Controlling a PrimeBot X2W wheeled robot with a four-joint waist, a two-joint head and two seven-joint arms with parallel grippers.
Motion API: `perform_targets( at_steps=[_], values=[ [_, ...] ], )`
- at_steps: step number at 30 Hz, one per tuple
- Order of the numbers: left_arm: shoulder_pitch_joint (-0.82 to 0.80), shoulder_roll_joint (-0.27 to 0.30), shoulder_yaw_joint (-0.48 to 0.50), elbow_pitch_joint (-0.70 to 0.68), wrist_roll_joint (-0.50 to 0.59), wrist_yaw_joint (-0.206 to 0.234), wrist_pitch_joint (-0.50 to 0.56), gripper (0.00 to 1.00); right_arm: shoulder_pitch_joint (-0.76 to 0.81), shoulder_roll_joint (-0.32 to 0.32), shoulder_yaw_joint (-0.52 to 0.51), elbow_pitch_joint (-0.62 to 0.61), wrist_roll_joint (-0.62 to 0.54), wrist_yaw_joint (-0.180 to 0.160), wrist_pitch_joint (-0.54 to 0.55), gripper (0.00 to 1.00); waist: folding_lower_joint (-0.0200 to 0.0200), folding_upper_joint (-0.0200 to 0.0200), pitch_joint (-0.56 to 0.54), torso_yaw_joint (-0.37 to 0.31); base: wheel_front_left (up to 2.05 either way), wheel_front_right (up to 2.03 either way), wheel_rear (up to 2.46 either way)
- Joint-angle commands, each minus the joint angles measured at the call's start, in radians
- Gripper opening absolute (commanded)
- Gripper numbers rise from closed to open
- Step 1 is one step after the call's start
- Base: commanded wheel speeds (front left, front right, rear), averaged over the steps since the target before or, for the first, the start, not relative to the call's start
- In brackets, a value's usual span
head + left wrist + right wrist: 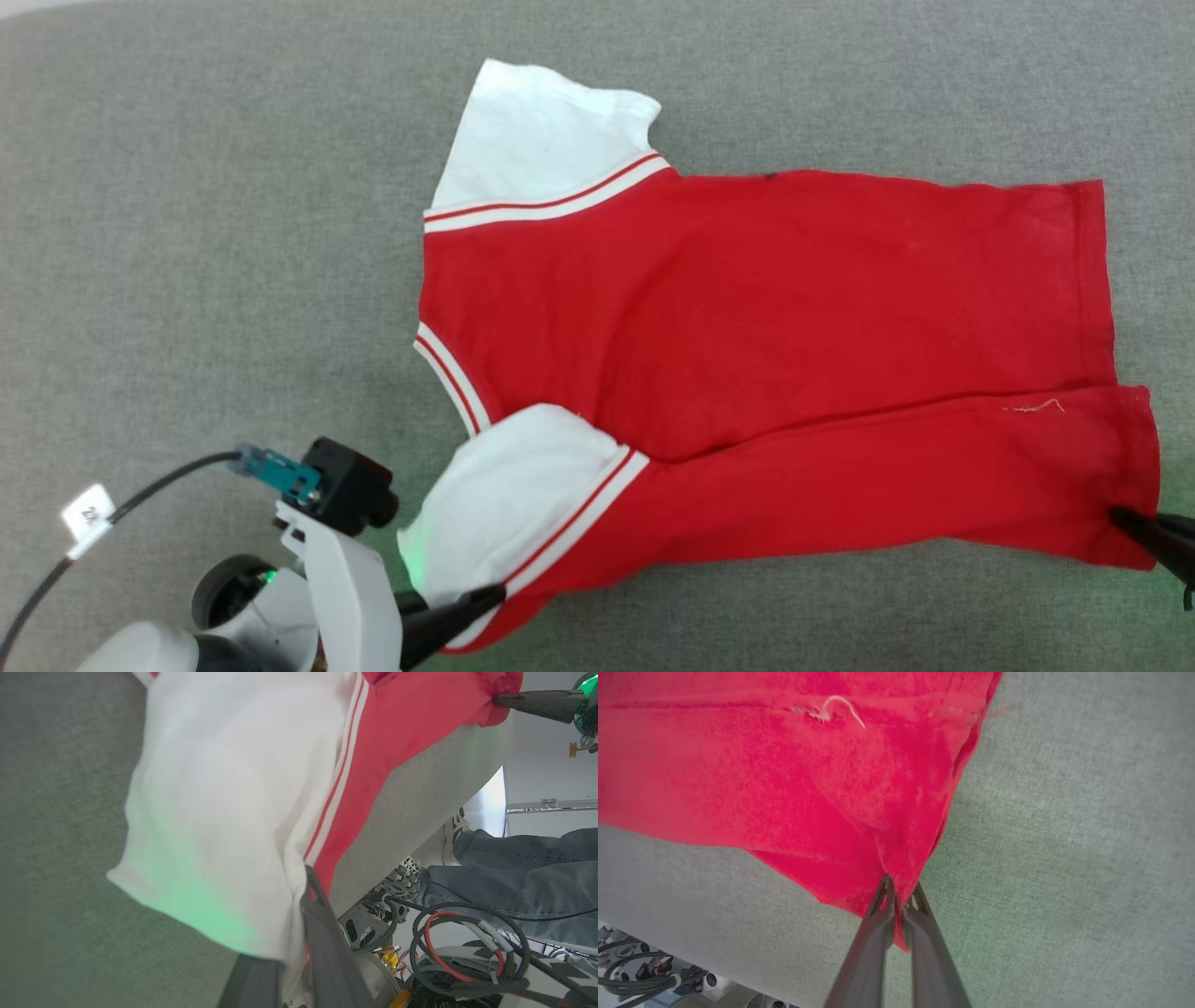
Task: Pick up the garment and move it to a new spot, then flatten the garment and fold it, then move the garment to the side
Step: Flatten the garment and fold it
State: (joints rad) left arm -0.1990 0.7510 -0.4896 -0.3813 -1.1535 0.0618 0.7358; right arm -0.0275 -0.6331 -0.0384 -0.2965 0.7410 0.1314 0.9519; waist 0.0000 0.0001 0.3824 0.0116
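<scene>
The garment [747, 308] is light and limp, best held at edges: left gripper [490, 594] jaws pinch its sleeve seam, right gripper [1120, 516] jaws its hem corner.

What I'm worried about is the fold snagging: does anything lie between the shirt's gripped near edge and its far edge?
Nothing visible does. The left gripper pinches the near sleeve seam and the right gripper the near hem corner of the garment. Its red body between there and the far edge lies bare on the grey table.
</scene>
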Motion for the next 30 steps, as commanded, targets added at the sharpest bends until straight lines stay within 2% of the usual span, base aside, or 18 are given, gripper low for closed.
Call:
perform_targets(
  at_steps=[1, 2, 3, 4, 5, 6, 14, 19, 24, 30],
  values=[
    [0.003, -0.006, 0.008, -0.004, 0.008, 0.007, -0.014, 0.00, 0.006, 0.005, -0.008, -0.007, -0.008, -0.002, -0.015, 0.00, 0.0000, -0.0001, -0.001, 0.002, 0.00, 0.00, 0.00],
    [0.000, -0.008, 0.008, -0.002, 0.011, 0.007, -0.018, 0.00, -0.001, 0.008, -0.010, -0.007, -0.016, -0.002, -0.024, 0.43, 0.0000, -0.0001, -0.003, 0.002, 0.00, 0.00, 0.00],
    [-0.003, -0.008, 0.007, -0.002, 0.017, 0.005, -0.022, 0.07, -0.006, 0.009, -0.006, -0.010, -0.021, -0.002, -0.033, 0.84, 0.0000, -0.0001, -0.006, 0.002, 0.00, 0.00, 0.00],
    [-0.008, -0.011, 0.012, -0.001, 0.021, 0.004, -0.032, 0.36, -0.013, 0.008, -0.004, -0.014, -0.025, -0.002, -0.044, 1.00, 0.0000, -0.0001, -0.008, 0.002, 0.00, 0.00, 0.00],
    [-0.010, -0.017, 0.017, 0.001, 0.023, 0.008, -0.041, 0.96, -0.021, 0.014, -0.012, -0.015, -0.030, -0.002, -0.061, 1.00, 0.0000, -0.0001, -0.012, 0.002, 0.00, 0.00, 0.00],
    [-0.010, -0.018, 0.017, -0.001, 0.027, 0.005, -0.046, 1.00, -0.028, 0.019, -0.022, -0.016, -0.039, -0.002, -0.078, 1.00, 0.0000, -0.0001, -0.015, 0.002, 0.00, 0.00, 0.00],
    [-0.044, -0.018, 0.115, -0.011, 0.070, 0.038, -0.155, 1.00, -0.087, 0.095, -0.063, -0.048, -0.120, -0.002, -0.297, 1.00, 0.0000, -0.0001, -0.033, 0.000, 0.00, 0.00, 0.00],
    [-0.163, -0.038, 0.188, 0.070, 0.084, 0.061, -0.203, 1.00, -0.103, 0.168, -0.039, -0.069, -0.175, -0.002, -0.415, 1.00, 0.0000, -0.0001, -0.029, -0.017, 0.00, 0.00, 0.00],
    [-0.378, -0.041, 0.185, 0.244, 0.126, 0.012, -0.185, 1.00, -0.113, 0.229, 0.022, -0.085, -0.211, -0.002, -0.462, 1.00, 0.0000, -0.0001, -0.004, -0.066, 0.00, 0.00, 0.00],
    [-0.654, -0.073, 0.144, 0.523, 0.187, -0.047, -0.157, 1.00, -0.147, 0.256, 0.075, -0.069, -0.223, -0.002, -0.496, 1.00, 0.0000, -0.0001, 0.042, -0.141, 0.00, 0.00, 0.00]
  ],
)
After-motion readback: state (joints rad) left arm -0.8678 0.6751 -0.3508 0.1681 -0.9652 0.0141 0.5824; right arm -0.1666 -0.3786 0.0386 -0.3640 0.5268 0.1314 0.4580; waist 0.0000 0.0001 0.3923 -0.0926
